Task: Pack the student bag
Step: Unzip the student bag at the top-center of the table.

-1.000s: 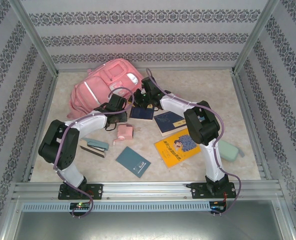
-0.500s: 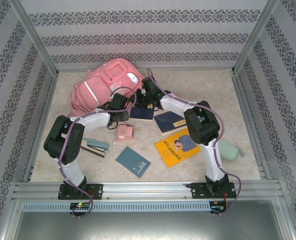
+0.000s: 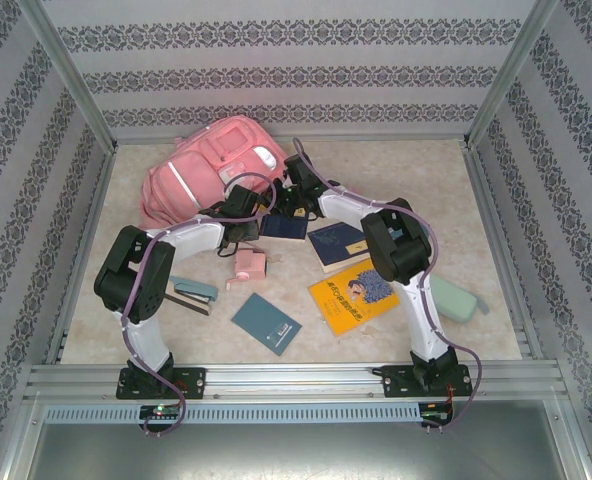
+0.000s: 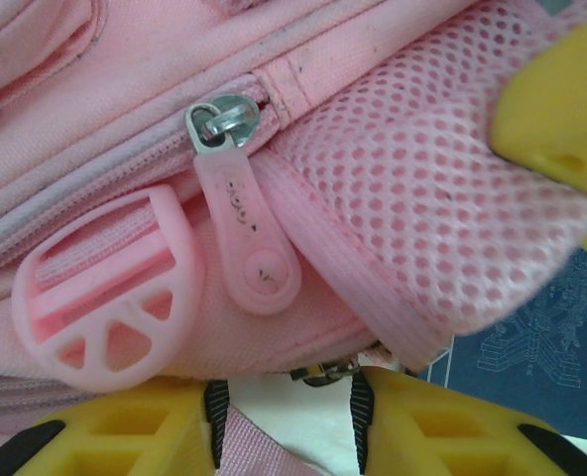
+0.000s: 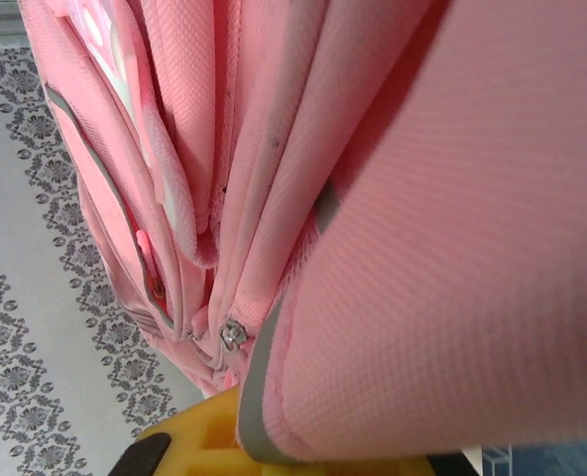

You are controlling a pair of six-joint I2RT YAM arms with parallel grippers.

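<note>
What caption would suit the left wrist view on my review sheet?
Open left gripper facing the zipper pull, buckle and mesh pocket of the student bag.

Folds of the student bag (image 5: 442, 198) hide the right pincer (image 3: 285, 202) tips.

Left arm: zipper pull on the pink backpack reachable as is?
Probably yes. The zipper pull lies uncovered on the student bag, just ahead of the left fingers, which stand apart. The pink buckle close beside it might snag.
</note>
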